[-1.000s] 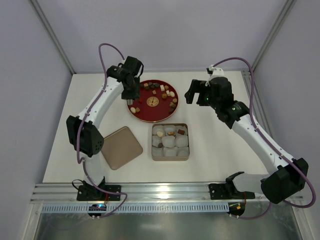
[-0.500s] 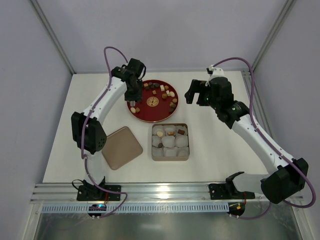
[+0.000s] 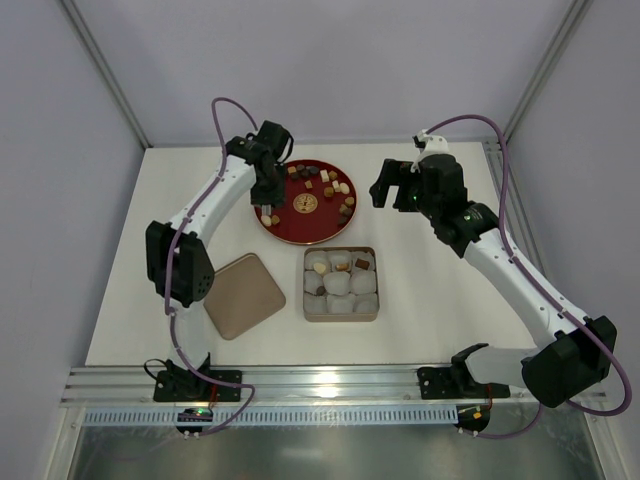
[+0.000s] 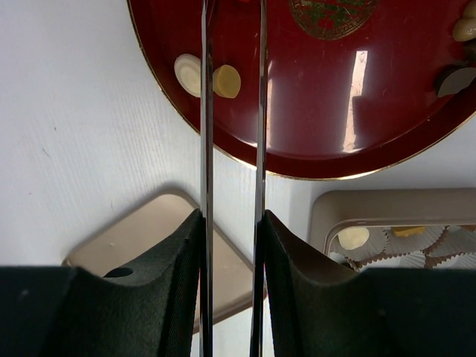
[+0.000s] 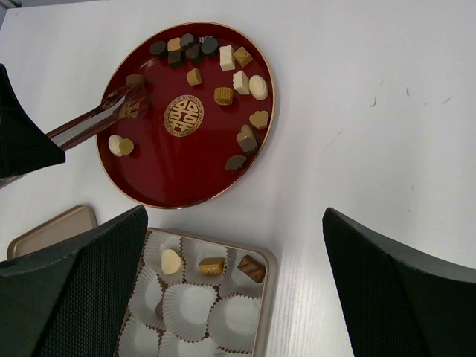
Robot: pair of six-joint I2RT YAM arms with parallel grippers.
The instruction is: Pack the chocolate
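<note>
Several chocolate pieces (image 3: 340, 190) in dark brown, tan and cream lie on a round red plate (image 3: 300, 232), also in the right wrist view (image 5: 238, 78). My left gripper (image 3: 267, 188) is shut on thin metal tongs (image 4: 232, 111). It hangs over the plate's left side. The tong tips (image 5: 134, 95) are next to a brown piece (image 5: 135, 79); I cannot tell if they grip one. A cream piece and a tan one lie beside the blades. My right gripper (image 3: 390, 185) is open and empty above the table right of the plate.
A tan tin box (image 3: 304, 285) of white paper cups stands in front of the plate, with a cream (image 5: 171, 260), a tan (image 5: 212, 265) and a brown piece (image 5: 251, 268) in its back row. Its flat lid (image 3: 243, 295) lies to the left.
My left arm has shifted slightly down, carrying the tongs lower over the plate. The right arm has not moved.
</note>
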